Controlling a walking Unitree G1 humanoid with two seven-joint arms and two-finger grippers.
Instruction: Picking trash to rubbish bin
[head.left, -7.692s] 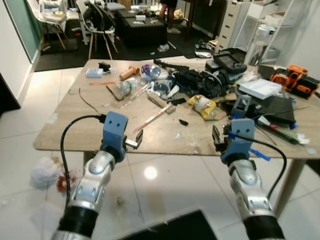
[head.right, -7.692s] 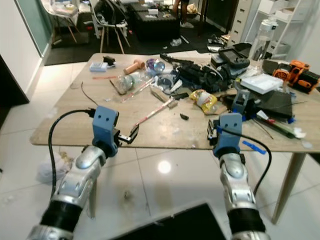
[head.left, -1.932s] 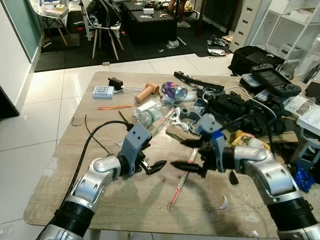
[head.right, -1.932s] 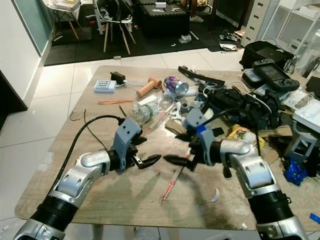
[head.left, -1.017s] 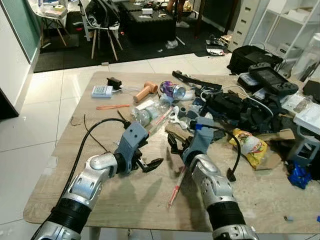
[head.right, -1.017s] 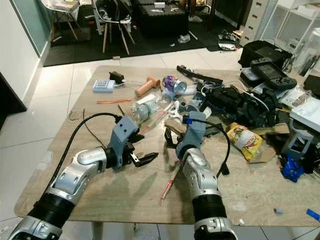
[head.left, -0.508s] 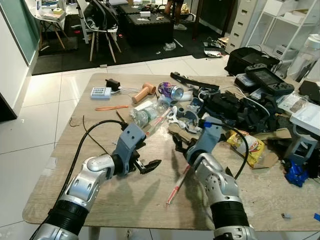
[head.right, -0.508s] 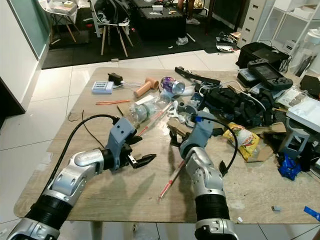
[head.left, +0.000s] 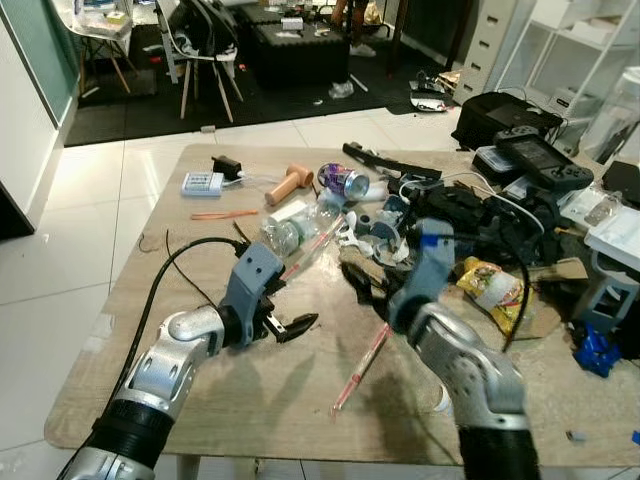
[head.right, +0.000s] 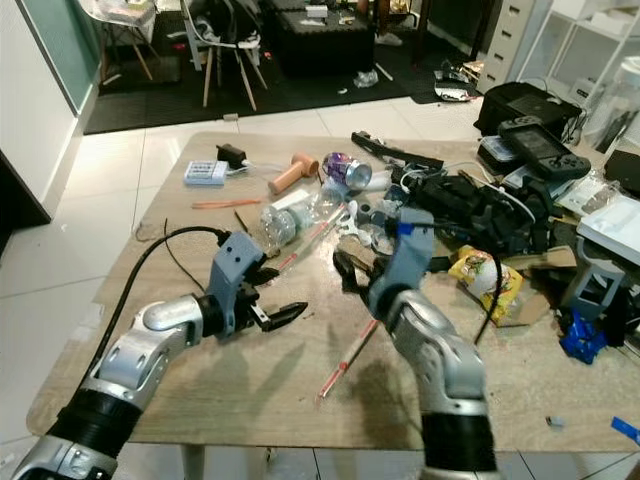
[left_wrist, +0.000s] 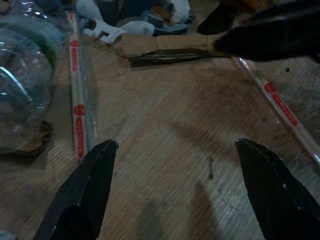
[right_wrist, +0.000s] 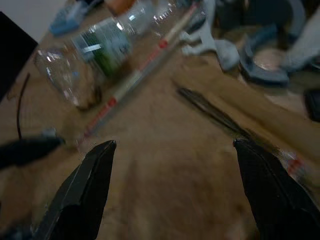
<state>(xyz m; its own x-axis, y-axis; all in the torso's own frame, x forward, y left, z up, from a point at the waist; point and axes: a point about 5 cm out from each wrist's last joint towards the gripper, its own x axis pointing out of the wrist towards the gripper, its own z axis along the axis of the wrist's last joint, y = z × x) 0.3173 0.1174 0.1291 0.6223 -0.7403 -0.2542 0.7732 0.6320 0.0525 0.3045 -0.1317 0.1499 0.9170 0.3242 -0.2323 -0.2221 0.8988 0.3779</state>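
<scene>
**Cluttered table: right arm shifts toward the pile**

Wooden table (head.left: 150, 330) carries the trash. Compared with half a second ago, the right gripper (head.left: 366, 285) has moved nearer the crushed plastic bottle (head.left: 290, 232), jaws wide and empty. The left gripper (head.left: 290, 326) keeps hovering, also open, holding nothing. Nothing is picked yet.

The near part of the worktop (head.left: 180, 400) lies bare, giving open passage up to the left gripper (head.left: 290, 326), whose fingers stand apart. A thin red-and-white stick (head.left: 362, 367) lies aslant just right of it. Farther in, a clear plastic bottle (head.left: 290, 232), a torn cardboard strip (left_wrist: 165, 46) and a black tangle of cables and gear (head.left: 480, 225) crowd the far side, with little gap between them.
</scene>
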